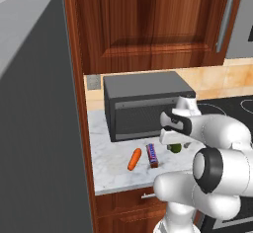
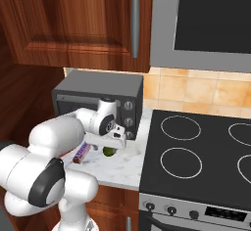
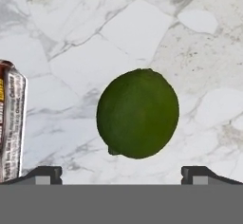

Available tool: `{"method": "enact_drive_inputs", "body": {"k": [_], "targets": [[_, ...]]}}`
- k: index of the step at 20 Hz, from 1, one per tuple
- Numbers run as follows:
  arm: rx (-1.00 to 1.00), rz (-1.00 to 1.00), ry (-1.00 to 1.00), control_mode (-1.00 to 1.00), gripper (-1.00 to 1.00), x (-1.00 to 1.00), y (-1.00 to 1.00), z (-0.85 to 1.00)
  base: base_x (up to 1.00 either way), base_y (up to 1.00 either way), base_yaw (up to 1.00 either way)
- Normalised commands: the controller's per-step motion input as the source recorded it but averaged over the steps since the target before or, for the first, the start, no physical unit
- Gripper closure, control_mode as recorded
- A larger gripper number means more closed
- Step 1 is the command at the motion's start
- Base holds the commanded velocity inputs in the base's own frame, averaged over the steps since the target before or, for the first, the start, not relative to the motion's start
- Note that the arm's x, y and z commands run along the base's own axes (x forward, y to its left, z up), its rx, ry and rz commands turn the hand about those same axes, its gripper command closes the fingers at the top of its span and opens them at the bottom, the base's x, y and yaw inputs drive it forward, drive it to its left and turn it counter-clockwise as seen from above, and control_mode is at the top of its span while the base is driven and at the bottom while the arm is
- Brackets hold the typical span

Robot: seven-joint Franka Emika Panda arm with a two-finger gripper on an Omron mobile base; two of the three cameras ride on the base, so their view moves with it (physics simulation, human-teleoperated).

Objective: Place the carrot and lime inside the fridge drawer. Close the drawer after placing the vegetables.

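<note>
Gripper hangs over the lime on the marble counter, jaws spread wide and holding nothing.

In the hand view the lime sits centred between the two finger tips, slightly oval, its long axis running from upper right to lower left. The carrot lies well to its left on the same counter, slanted with its narrow tip toward the counter's front edge; the purple-wrapped snack bar lies between the two. Behind them stands a dark microwave under wooden cabinets; a black stovetop adjoins the counter on the right, against a tan tiled wall.
</note>
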Motion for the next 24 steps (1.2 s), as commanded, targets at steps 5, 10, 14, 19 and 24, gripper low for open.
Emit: {"method": "enact_drive_inputs", "body": {"k": [5, 10, 14, 19, 24], "targets": [[0.00, 0.00, 0.00, -1.00, -1.00, 0.09, -0.18, -0.11, 0.00, 0.00, 0.00], [0.00, 0.00, 0.00, -1.00, -1.00, 0.06, -0.03, 0.00, 0.00, 0.00, 0.00], [0.00, 0.00, 0.00, -1.00, -1.00, 0.09, 0.00, -0.01, 0.00, 0.00, 0.00], [0.00, 0.00, 0.00, -1.00, -1.00, 0.01, 0.00, -0.06, 0.00, 0.00, 0.00], [0.00, 0.00, 0.00, -1.00, -1.00, 0.00, 0.01, -0.08, 0.00, 0.00, 0.00]]}}
